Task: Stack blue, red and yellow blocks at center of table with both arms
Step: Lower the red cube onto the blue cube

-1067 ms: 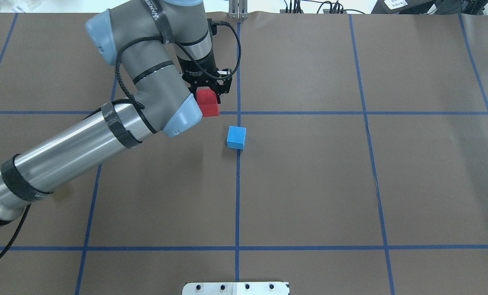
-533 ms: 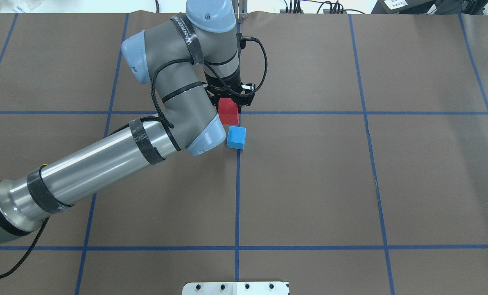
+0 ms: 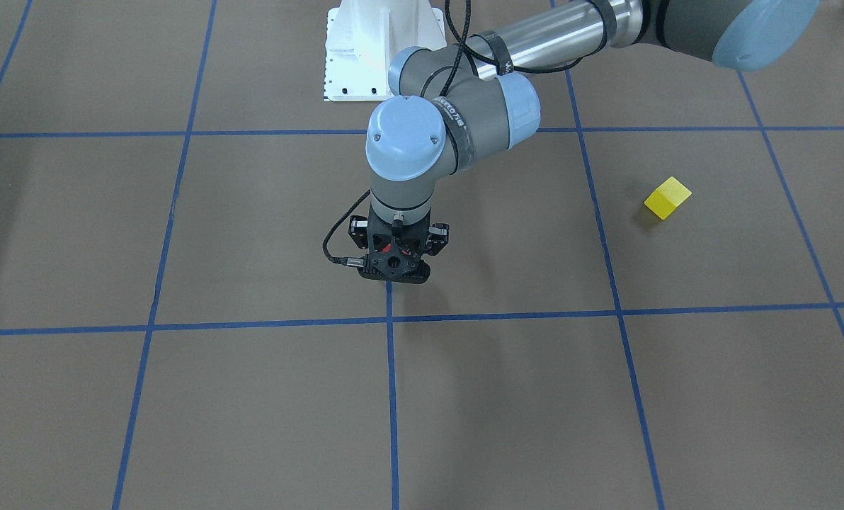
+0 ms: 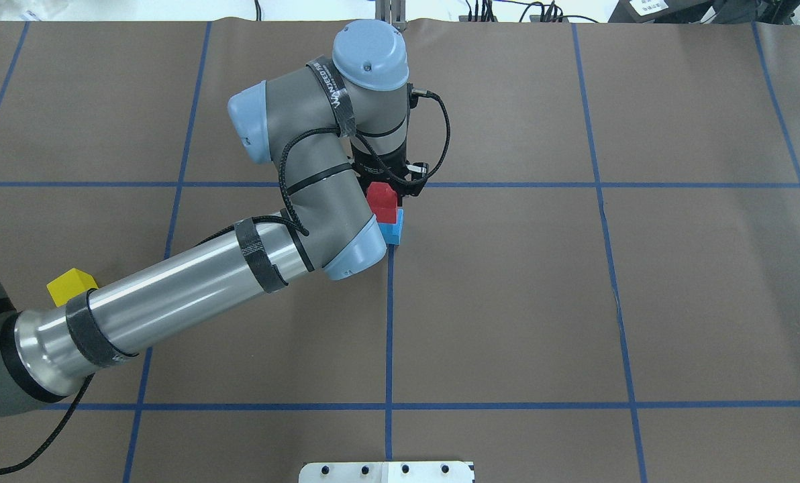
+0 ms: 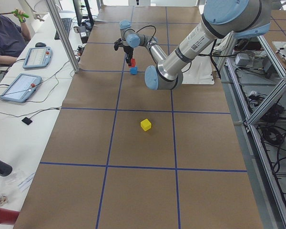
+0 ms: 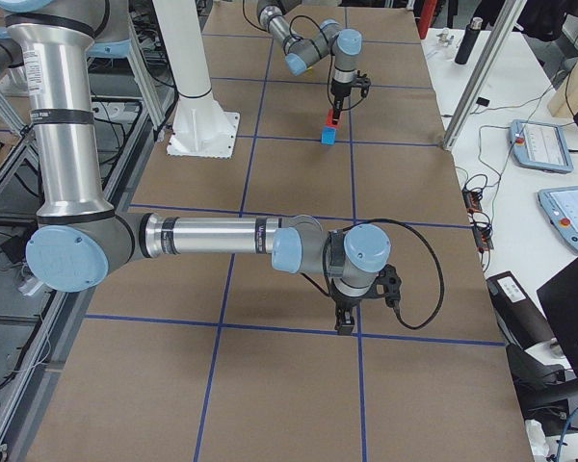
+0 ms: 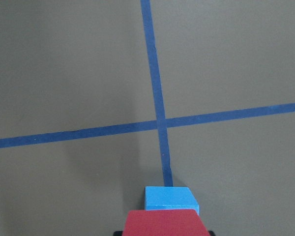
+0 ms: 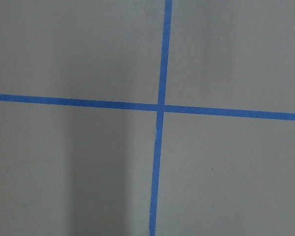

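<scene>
My left gripper [image 4: 388, 196] is shut on the red block [image 4: 381, 201] and holds it right over the blue block [image 4: 393, 233] at the table's centre tape cross. In the left wrist view the red block [image 7: 167, 222] covers most of the blue block [image 7: 169, 199]; I cannot tell if they touch. The yellow block [image 4: 71, 285] lies alone on the table beside the left arm's forearm; it also shows in the front-facing view [image 3: 667, 197]. My right gripper [image 6: 345, 325] shows only in the exterior right view, high over a tape line; I cannot tell whether it is open.
Blue tape lines [image 4: 388, 322] divide the brown table into squares. The white base plate [image 4: 386, 471] sits at the near edge. The left arm's forearm [image 4: 172, 295] stretches low across the table's left half. Tablets [image 6: 549, 144] lie on a side desk.
My left gripper has carried the red block right and nearer, from beside the blue block to directly over it. The arm's shift has uncovered the yellow block.
</scene>
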Robot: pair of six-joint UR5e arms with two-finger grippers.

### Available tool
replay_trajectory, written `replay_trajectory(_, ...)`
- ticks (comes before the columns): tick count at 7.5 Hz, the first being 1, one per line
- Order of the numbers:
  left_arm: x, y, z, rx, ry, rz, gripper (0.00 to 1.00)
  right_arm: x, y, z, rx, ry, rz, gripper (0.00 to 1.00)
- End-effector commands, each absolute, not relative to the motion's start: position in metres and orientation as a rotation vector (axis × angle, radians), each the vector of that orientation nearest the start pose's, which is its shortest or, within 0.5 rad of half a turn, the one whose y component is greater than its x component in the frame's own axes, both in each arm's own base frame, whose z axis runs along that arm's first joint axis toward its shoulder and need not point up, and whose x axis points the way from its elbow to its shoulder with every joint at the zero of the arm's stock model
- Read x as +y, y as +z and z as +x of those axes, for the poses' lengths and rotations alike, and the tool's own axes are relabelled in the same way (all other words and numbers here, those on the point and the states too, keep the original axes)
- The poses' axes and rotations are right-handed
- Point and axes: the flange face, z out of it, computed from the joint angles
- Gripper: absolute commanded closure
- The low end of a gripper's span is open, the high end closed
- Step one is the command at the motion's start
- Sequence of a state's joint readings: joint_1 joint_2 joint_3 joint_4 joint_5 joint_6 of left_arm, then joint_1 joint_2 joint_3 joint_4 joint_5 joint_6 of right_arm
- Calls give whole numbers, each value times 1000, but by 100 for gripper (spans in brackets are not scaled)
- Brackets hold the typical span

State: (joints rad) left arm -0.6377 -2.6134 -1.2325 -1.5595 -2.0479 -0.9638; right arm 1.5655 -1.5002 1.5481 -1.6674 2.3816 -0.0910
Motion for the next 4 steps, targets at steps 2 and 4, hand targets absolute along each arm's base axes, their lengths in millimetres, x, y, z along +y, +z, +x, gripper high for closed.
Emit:
replay_trajectory(2,-543,129,599,809,143,14,100,-518,641,58,-822,-70,-11,1)
replay_trajectory(4,-541,131,603,816,148,17,100,-518,641,57,-822,-70,-13,1)
